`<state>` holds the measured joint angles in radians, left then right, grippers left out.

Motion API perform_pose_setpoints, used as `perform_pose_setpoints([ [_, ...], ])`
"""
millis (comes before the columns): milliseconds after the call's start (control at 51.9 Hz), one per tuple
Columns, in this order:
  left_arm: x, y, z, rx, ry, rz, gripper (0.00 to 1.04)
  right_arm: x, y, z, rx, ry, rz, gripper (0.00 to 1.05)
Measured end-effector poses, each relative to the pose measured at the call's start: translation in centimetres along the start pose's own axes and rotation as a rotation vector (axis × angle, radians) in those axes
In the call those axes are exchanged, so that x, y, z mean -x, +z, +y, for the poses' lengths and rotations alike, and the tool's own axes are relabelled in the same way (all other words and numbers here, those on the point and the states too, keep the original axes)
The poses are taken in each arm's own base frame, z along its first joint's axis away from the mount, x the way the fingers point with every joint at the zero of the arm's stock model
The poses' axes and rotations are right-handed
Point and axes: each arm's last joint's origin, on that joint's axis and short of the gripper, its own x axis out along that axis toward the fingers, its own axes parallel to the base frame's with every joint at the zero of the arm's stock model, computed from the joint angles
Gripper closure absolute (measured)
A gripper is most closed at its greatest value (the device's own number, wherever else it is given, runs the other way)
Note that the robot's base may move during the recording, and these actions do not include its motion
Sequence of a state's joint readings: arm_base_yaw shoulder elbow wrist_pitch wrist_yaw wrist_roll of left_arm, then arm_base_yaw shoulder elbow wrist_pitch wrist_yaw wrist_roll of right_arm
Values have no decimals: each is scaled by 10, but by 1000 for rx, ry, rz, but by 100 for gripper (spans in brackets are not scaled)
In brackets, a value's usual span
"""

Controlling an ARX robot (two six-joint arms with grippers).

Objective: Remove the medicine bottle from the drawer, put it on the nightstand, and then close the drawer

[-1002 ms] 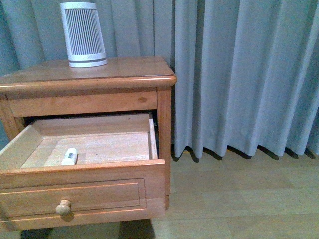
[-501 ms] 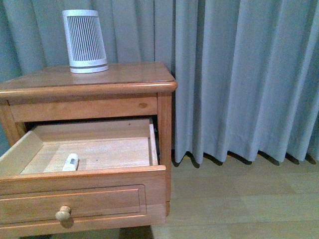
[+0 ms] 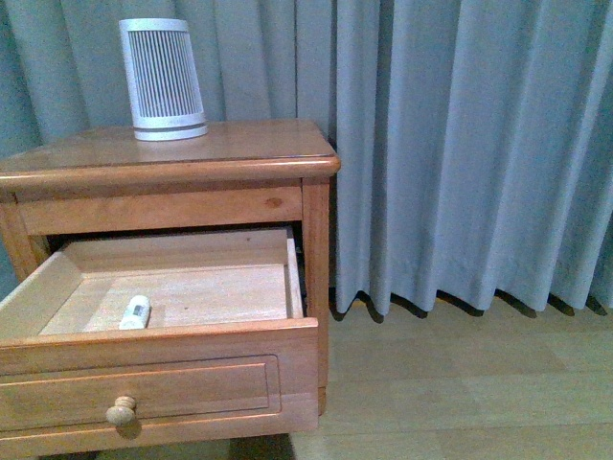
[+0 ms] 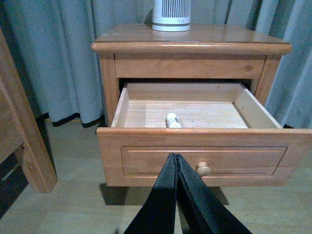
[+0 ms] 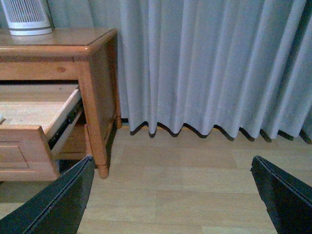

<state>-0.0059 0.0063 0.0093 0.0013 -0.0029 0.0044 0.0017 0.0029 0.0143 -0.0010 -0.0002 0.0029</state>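
The small white medicine bottle (image 3: pixel 135 312) lies on its side on the pale floor of the pulled-out drawer (image 3: pixel 158 383), toward its front. In the left wrist view the medicine bottle (image 4: pixel 172 120) shows behind the front panel of the drawer (image 4: pixel 146 161). The orange-brown nightstand (image 3: pixel 239 153) carries the drawer. My left gripper (image 4: pixel 175 157) is shut and empty, in front of the drawer panel near its round knob (image 4: pixel 203 169). My right gripper (image 5: pixel 170 168) is open over the bare floor, to the right of the nightstand (image 5: pixel 95 87). Neither arm appears in the front view.
A tall white ribbed device (image 3: pixel 161 79) stands at the back left of the nightstand top. Grey curtains (image 3: pixel 460 144) hang behind and to the right. A wooden bed frame (image 4: pixel 19 141) stands left of the nightstand. Pale wood floor (image 5: pixel 185 185) spreads to the right.
The front view has shifted, so the nightstand and drawer sit slightly lower than one second ago. The bottle and drawer themselves have not moved.
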Motion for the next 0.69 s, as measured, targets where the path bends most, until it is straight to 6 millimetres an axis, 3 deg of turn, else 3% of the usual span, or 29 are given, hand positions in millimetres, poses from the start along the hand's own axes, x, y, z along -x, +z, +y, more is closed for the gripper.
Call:
perform_pose_setpoints([
  [154, 0, 0, 0, 2, 0, 0, 100, 0, 0, 0, 0, 0, 0, 7],
  [636, 0, 0, 0, 2, -3, -1, 7, 0, 0, 0, 0, -3, 0, 7],
  [694, 0, 0, 0, 2, -2, 0, 8, 0, 0, 0, 0, -3, 1, 7],
])
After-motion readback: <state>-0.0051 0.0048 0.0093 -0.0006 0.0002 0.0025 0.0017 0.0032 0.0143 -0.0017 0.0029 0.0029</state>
